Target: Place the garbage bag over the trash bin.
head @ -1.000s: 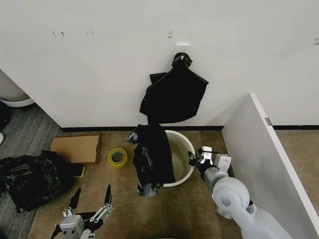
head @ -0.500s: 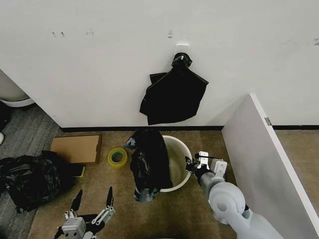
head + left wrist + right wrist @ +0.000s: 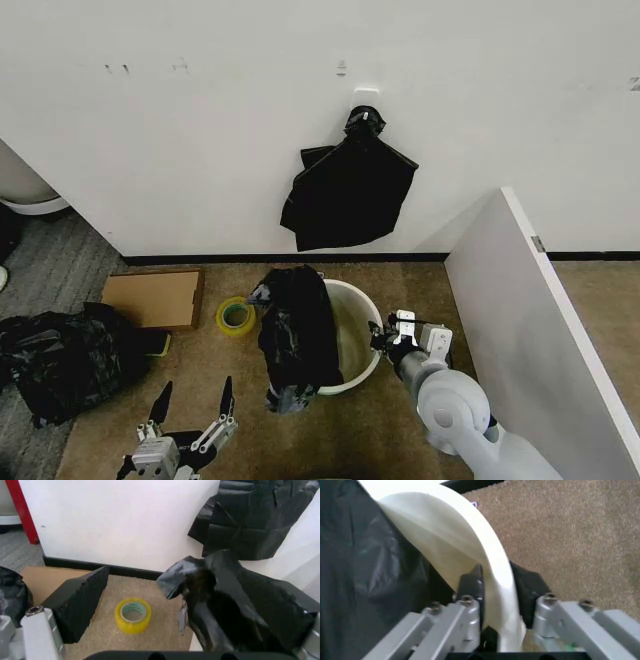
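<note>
The trash bin (image 3: 372, 312) is a round white bucket on the brown carpet near the wall. The garbage bag (image 3: 295, 335) hangs crumpled over its left rim, spilling down the outside and partly into the bucket. My right gripper (image 3: 388, 340) is opening on the bin's right rim. In the right wrist view, the gripper (image 3: 497, 592) has one finger inside and one outside the white wall (image 3: 470, 547), with the bag (image 3: 365, 562) beyond. My left gripper (image 3: 196, 386) stands open low at the front left, holding nothing. Its black finger (image 3: 77, 596) points toward the bag (image 3: 235, 603).
A yellow tape roll (image 3: 235, 316) and a flat cardboard box (image 3: 152, 298) lie left of the bin. A mound of black plastic (image 3: 55, 360) sits far left. A bundle of black bags (image 3: 348, 195) hangs on the wall. A white panel (image 3: 520, 310) stands at the right.
The bin, with the bag on it, has slid left and nearer to me, with the right gripper on its rim. The left gripper has hardly moved.
</note>
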Robot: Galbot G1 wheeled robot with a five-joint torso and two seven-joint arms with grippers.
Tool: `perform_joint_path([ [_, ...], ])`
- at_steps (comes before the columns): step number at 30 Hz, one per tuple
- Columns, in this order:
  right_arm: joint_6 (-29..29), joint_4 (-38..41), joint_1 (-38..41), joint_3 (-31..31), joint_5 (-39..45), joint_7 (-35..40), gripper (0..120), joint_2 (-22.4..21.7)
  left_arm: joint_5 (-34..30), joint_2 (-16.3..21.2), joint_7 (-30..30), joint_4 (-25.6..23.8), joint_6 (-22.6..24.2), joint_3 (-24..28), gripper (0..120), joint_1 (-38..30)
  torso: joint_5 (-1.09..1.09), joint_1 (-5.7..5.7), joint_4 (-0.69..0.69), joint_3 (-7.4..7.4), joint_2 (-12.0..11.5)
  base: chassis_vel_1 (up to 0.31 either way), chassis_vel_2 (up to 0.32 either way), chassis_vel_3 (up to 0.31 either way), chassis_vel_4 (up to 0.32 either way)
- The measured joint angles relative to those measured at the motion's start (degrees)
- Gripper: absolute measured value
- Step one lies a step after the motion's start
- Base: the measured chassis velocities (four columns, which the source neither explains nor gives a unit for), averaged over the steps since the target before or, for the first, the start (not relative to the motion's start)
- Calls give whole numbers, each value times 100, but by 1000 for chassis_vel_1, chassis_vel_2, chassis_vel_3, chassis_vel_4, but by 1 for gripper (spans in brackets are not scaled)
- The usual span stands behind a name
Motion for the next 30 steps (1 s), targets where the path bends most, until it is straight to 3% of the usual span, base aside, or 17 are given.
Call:
perform_joint_path([
  [16,186,103,-177,127,-430,-230,75,-208,6,77,-42,-189,175,63,100,91,0,0,1,0,-1,0,0,0,0],
  [22,353,347,-379,377,-1183,-457,98,-340,-16,353,-161,-635,1046,281,100,53,1,0,1,0,-1,0,0,0,0],
  [24,360,392,-413,418,-1223,-473,99,-348,-6,396,-176,-642,1126,313,100,16,1,0,1,0,-1,0,0,0,0],
  [30,389,775,-924,850,-1421,-570,100,-354,76,933,-354,-596,2155,601,100,-657,0,0,0,0,-1,0,0,0,0],
])
